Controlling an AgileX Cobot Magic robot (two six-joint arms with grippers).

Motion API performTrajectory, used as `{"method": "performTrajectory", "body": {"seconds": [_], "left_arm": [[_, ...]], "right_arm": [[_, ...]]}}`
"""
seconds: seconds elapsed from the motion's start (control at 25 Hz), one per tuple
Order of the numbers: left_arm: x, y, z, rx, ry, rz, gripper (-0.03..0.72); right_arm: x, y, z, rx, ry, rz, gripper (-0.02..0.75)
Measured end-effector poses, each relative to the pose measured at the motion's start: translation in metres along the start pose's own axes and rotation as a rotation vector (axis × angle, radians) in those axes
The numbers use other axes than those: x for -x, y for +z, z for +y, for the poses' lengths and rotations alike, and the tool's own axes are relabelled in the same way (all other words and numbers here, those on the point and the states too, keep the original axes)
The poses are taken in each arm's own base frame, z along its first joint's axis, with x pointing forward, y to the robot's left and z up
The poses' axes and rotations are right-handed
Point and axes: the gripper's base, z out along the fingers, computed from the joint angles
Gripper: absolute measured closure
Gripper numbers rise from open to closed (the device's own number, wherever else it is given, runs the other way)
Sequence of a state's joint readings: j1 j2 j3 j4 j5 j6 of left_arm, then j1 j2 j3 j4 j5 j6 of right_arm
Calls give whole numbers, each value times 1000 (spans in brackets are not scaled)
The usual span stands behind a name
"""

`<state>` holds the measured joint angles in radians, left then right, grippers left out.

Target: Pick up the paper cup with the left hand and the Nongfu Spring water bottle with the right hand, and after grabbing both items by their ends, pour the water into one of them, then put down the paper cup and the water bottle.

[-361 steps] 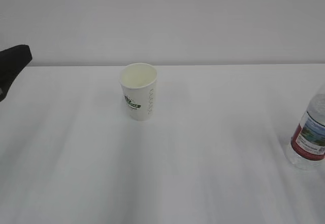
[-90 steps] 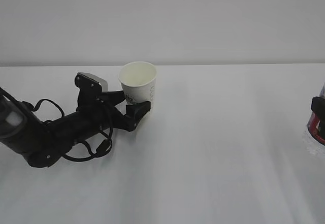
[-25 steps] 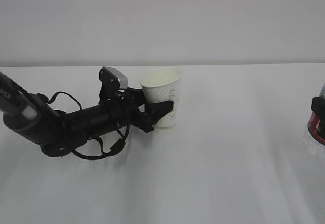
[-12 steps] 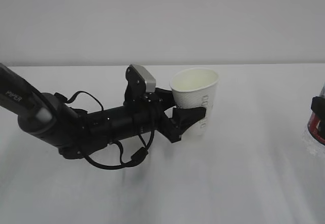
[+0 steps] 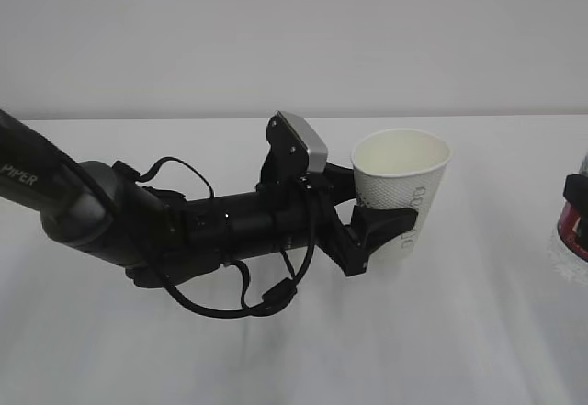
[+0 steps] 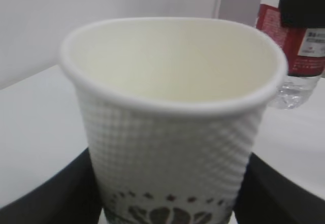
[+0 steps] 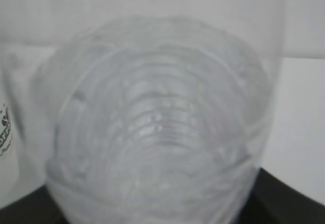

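The paper cup (image 5: 401, 185), white with a dotted texture, stands upright in my left gripper (image 5: 386, 232), which is shut on its lower half. Its cream inside (image 6: 172, 56) looks dry. In the left wrist view the black fingers (image 6: 56, 193) press both sides of the cup (image 6: 172, 137). The Nongfu Spring water bottle (image 5: 574, 235) shows at the far right edge, cut off, with a black finger of my right gripper (image 5: 575, 205) across it. The bottle's clear ribbed body (image 7: 157, 127) fills the right wrist view between the right gripper's (image 7: 157, 211) dark fingers (image 7: 292, 201). Its red label (image 6: 297, 43) appears behind the cup.
The white table (image 5: 294, 350) runs out to a plain pale wall (image 5: 294, 28). The left arm (image 5: 110, 221), with its loose cables, lies low across the left half of the table. The cup's edge (image 7: 5, 127) shows left of the bottle in the right wrist view.
My left arm has carried the cup rightward and nearer to the bottle over the last second. The bottle and the right gripper have stayed where they were.
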<state>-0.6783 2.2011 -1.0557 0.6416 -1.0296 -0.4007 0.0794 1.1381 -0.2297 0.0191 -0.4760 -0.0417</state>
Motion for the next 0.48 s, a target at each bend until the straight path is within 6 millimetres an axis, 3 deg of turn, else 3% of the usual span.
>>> {"method": "performTrajectory", "body": {"seconds": [0.32, 0.48], "left_arm": [[7, 8, -21, -52, -4, -2, 177], [18, 8, -29, -85, 26, 4, 177]], "right_arm": [[26, -10, -1, 1, -4, -49, 286], [27, -10, 0, 3, -12, -17, 286]]}}
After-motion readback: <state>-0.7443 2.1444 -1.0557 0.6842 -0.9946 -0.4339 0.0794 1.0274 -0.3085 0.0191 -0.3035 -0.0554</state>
